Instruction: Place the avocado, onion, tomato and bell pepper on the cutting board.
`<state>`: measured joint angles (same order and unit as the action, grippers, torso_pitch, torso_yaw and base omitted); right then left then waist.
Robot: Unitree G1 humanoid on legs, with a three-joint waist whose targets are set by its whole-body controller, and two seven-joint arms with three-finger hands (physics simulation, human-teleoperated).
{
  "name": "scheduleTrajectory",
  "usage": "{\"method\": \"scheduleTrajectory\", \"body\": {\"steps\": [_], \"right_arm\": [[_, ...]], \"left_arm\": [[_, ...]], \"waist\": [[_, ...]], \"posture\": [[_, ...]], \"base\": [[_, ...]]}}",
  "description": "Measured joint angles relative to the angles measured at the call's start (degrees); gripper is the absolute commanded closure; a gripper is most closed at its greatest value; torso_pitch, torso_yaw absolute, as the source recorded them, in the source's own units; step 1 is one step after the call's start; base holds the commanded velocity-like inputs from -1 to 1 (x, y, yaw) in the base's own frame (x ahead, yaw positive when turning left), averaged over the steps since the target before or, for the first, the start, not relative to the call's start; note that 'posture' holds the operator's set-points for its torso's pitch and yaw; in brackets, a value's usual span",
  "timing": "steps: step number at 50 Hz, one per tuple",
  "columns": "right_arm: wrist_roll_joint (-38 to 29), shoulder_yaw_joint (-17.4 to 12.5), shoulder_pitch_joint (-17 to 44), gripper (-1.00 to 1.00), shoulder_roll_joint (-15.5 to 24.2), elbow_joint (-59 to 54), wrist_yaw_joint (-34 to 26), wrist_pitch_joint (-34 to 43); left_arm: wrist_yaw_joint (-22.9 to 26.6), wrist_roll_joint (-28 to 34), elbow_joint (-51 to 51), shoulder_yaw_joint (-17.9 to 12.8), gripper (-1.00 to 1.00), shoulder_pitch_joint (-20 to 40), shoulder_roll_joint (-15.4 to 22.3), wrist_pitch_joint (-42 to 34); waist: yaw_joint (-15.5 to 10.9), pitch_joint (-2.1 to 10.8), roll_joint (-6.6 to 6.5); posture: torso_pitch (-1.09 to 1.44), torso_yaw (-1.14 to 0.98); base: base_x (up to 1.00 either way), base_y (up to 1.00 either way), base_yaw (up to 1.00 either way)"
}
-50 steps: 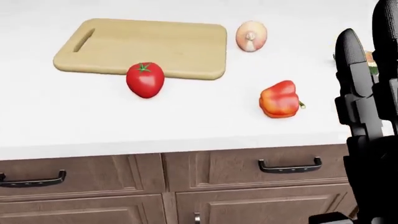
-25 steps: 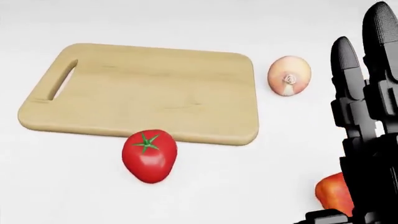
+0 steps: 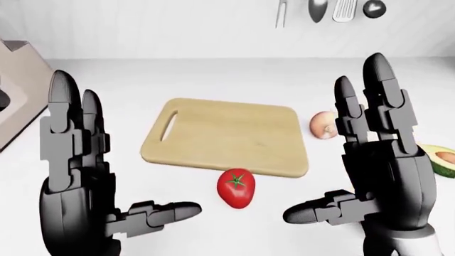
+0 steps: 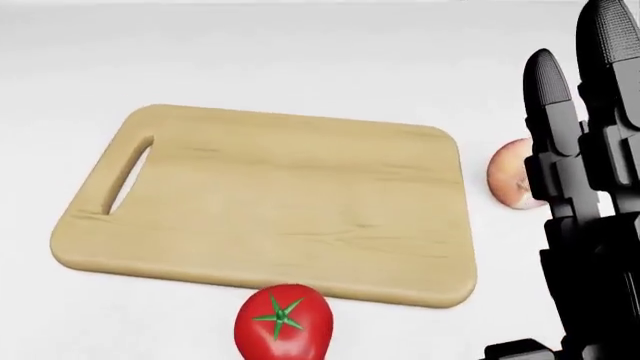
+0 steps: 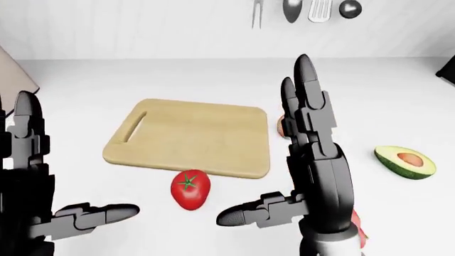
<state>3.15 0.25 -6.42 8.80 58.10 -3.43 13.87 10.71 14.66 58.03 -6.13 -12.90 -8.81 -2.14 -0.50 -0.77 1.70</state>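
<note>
The wooden cutting board (image 3: 228, 136) lies bare on the white counter, handle slot to the left. A red tomato (image 3: 237, 188) rests just below its lower edge. The onion (image 3: 324, 126) sits off the board's right side, partly behind my right hand. An avocado half (image 5: 405, 161) lies further right, cut face up. Only a red sliver of the bell pepper (image 5: 358, 229) shows under my right wrist. My left hand (image 3: 106, 165) and right hand (image 3: 341, 160) are raised over the counter, fingers spread, open and holding nothing.
Kitchen utensils (image 3: 327, 9) hang on the wall at the top. A beige object (image 3: 10, 106) juts in at the left edge of the left-eye view. A dark corner (image 5: 448, 74) shows at the right edge of the right-eye view.
The camera has moved in toward the counter: board, tomato and onion look larger and lower, and the cabinet fronts and pepper have left the head view. The right hand stays at the right edge.
</note>
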Motion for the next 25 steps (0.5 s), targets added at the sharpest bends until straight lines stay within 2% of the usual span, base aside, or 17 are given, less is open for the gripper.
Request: {"method": "scheduleTrajectory", "body": {"steps": [13, 18, 20, 22, 24, 25], "right_arm": [[-0.5, 0.4, -0.7, -1.00, 0.2, 0.1, 0.0, -2.1], [0.6, 0.0, 0.0, -1.00, 2.3, 0.2, 2.1, -3.2], [2.3, 0.1, 0.3, -1.00, 4.8, 0.2, 3.3, -3.6], [5.0, 0.1, 1.5, -1.00, 9.5, 0.1, 5.6, -3.6], [9.6, -0.7, 3.2, -1.00, 17.5, 0.1, 10.1, -3.5], [13.4, -1.8, 4.4, -1.00, 23.7, 0.1, 13.6, -3.5]], "left_arm": [[0.6, 0.3, 0.1, 0.3, -1.00, -0.5, -0.7, 0.8], [1.1, 0.3, 0.1, 0.5, -1.00, -0.6, -1.0, 0.9], [1.1, 0.2, 0.1, 0.3, -1.00, -0.4, -1.0, 0.7], [1.0, 0.2, 0.1, 0.4, -1.00, -0.2, -1.0, 0.4], [1.0, 0.3, 0.1, 0.5, -1.00, -0.3, -1.0, 0.4], [1.0, 0.3, 0.1, 0.5, -1.00, -0.3, -1.1, 0.4]], "waist": [[0.0, -0.54, -0.33], [0.1, -0.59, -0.40], [0.2, -0.60, -0.39], [0.3, -0.62, -0.36], [0.3, -0.67, -0.29], [0.2, -0.74, -0.28]], "posture": [[0.00, 0.00], [0.00, 0.00], [0.00, 0.00], [0.00, 0.00], [0.00, 0.00], [0.00, 0.00]], "base": [[0.00, 0.00, 0.00], [0.00, 0.00, 0.00], [0.00, 0.00, 0.00], [0.00, 0.00, 0.00], [0.00, 0.00, 0.00], [0.00, 0.00, 0.00]]}}
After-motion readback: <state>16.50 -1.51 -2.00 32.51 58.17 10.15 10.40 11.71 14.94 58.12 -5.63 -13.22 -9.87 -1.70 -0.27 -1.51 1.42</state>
